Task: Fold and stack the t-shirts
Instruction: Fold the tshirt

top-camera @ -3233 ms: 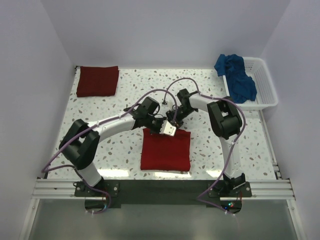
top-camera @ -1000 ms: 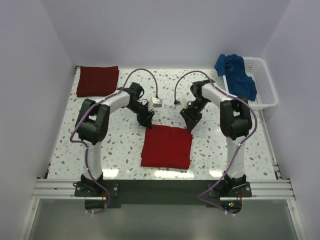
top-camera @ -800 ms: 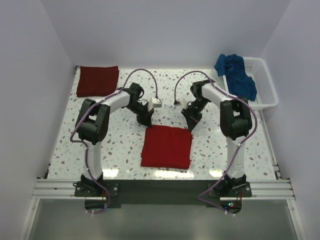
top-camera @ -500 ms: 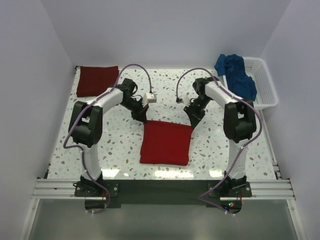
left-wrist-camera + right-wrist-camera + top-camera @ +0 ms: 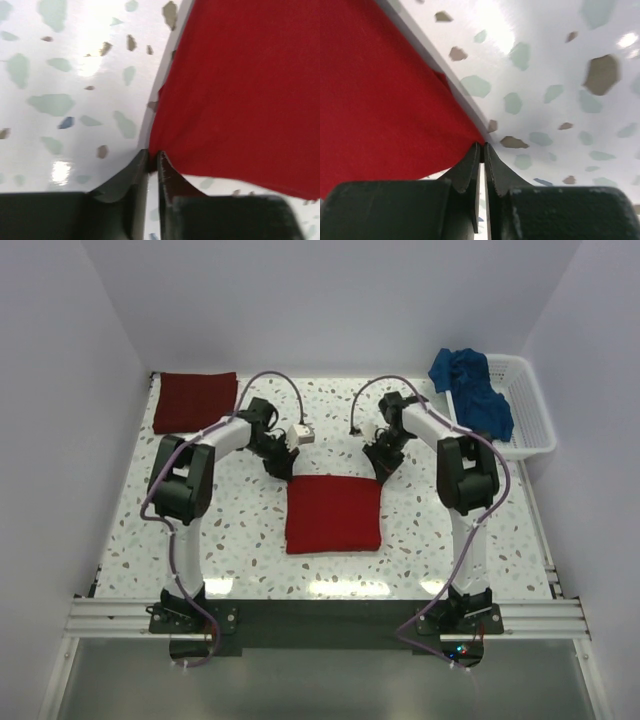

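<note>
3 shirts: 1 bright red shirt lay folded mid-table nr the near edge, w/ the left gripper & right gripper each pinched tight on 1 far corner, 1 maroon shirt folded at the far-left corner, 1 blue shirt crumpled in the basket at the far-right corner.

Three plain soft cloth short-sleeved t-shirts are in view: one bright red t-shirt folded into a rectangle, one darker maroon t-shirt folded likewise, and one blue t-shirt in a crumpled heap. There is one white plastic lattice basket and one speckled white terrazzo table. Two white-and-black robot arms show, a left arm and a right arm, each ending in one black two-finger gripper: the left gripper and the right gripper. Two purple cables loop up, one on the left and one on the right.
</note>
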`<action>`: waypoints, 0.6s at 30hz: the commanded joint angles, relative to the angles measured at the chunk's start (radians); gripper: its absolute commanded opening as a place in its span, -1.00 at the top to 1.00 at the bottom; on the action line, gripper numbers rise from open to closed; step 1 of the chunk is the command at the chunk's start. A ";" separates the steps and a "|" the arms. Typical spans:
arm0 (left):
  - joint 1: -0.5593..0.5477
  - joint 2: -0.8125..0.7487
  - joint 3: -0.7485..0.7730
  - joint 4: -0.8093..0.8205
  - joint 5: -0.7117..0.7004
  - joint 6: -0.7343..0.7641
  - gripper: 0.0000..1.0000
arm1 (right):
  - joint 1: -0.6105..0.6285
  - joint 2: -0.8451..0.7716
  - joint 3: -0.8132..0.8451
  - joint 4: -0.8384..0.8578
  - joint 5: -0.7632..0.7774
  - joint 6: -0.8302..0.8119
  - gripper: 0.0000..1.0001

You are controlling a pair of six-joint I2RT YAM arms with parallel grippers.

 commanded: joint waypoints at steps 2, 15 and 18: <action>0.042 -0.034 0.054 0.060 -0.069 -0.041 0.37 | -0.012 -0.018 0.108 0.019 0.095 0.031 0.58; -0.141 -0.594 -0.512 0.482 0.336 -0.657 -0.37 | 0.060 -0.434 -0.264 -0.005 -0.559 0.337 -0.77; -0.223 -0.598 -0.659 0.746 0.379 -0.911 -0.36 | 0.138 -0.434 -0.416 -0.005 -0.650 0.318 -0.73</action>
